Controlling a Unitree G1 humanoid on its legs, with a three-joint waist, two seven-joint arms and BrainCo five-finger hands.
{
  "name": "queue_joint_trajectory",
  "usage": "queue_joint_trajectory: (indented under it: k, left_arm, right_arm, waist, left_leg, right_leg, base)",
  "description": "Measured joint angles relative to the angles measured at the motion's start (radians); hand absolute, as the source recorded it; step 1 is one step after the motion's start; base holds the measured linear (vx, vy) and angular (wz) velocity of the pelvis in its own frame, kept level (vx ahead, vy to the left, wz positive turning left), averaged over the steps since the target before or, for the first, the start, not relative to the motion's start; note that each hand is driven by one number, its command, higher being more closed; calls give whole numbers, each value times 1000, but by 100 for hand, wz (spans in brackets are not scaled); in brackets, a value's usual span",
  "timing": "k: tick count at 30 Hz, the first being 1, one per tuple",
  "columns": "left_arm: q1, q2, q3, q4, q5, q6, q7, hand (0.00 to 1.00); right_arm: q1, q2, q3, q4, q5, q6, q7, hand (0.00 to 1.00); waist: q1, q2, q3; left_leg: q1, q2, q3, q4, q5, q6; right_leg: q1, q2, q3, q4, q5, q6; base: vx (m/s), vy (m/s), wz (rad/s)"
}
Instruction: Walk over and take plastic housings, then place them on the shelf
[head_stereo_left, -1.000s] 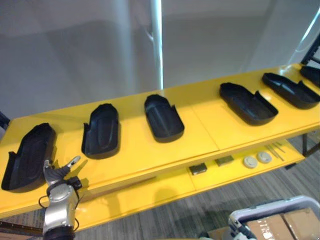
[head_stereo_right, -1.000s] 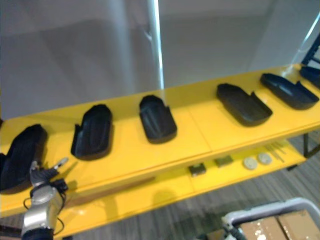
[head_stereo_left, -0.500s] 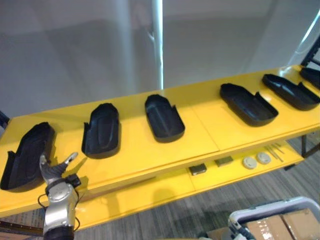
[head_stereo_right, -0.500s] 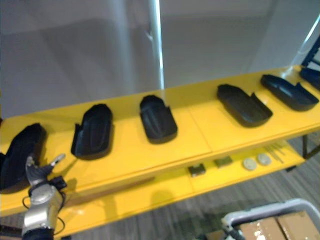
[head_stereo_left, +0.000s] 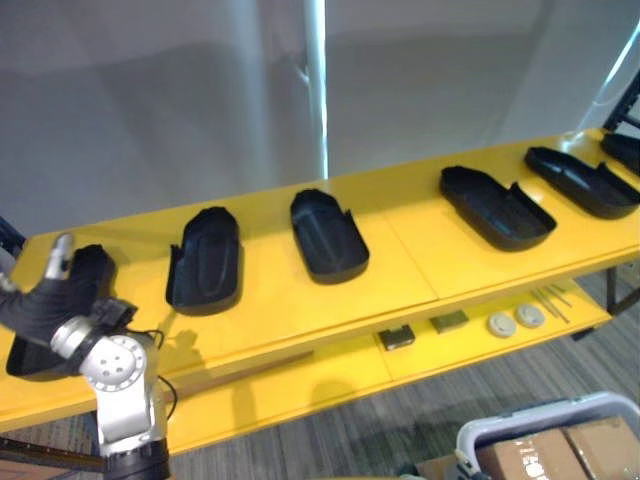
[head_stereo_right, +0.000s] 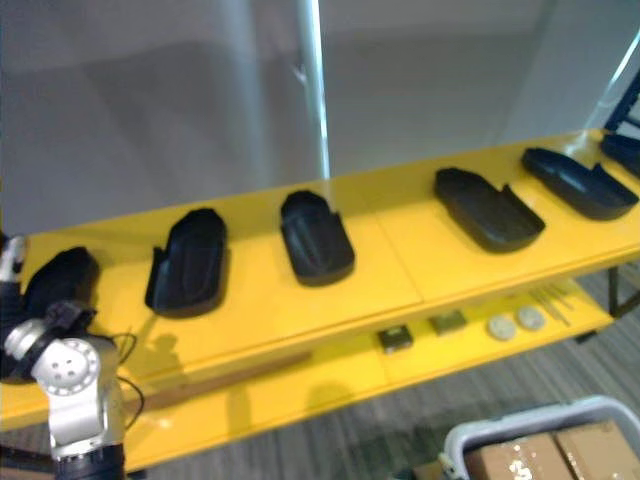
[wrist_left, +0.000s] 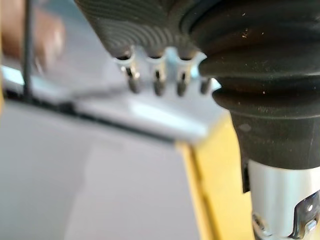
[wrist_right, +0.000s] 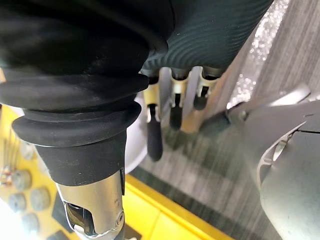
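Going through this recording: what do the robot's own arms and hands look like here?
The left arm and right arm are silver-grey; the left shows a round silver joint disc near the wrist. The left hand and right hand each wear a dark ribbed cover running into black bellows-like folds at the wrist. Their fingers are silver with dark tips.
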Motion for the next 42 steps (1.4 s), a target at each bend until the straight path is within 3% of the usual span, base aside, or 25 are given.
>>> queue_joint_trajectory:
  k: [4,12,20,25,42]
  left_arm:
    - [17,-28,36,44,-68,15,74,0]
    - [68,-35,114,221,-138,44,117,0]
    - [90,-28,148,401,-223,50,89,0]
    - [91,-28,148,476,-256,42,35,0]
    - [84,31,144,549,-255,50,-6,0]
  right_arm:
    - [18,0,16,3,-18,8,-6,0]
    - [19,-1,37,0,-23,25,-29,0]
    - [16,-11,43,-21,-98,75,-12,0]
    - [15,-28,47,-21,-111,109,21,0]
    - [-3,-39,63,-21,-151,141,41,0]
  waist:
    - [18,-10,-15]
    - [18,-20,-25]
    - [17,-24,-28]
    - [15,-30,-31]
    - [-11,-29,-26]
  left_leg:
    - [-1,0,-3,1,0,0]
    - [12,0,-7,2,0,0]
    - [20,0,-6,-3,-1,0]
    - [22,0,-6,-4,-1,0]
    - [38,3,4,-7,-3,-1]
  right_leg:
    - [1,0,-1,0,0,1]
    - [14,0,-5,-9,0,0]
    - [18,0,-6,-9,-3,-5]
    - [18,0,-6,-9,-2,-3]
    - [30,3,2,-10,-5,-5]
  base:
    - [2,4,1]
    - [-3,4,0]
    - [-6,3,-1]
    - [0,0,0]
    - [-5,2,-1]
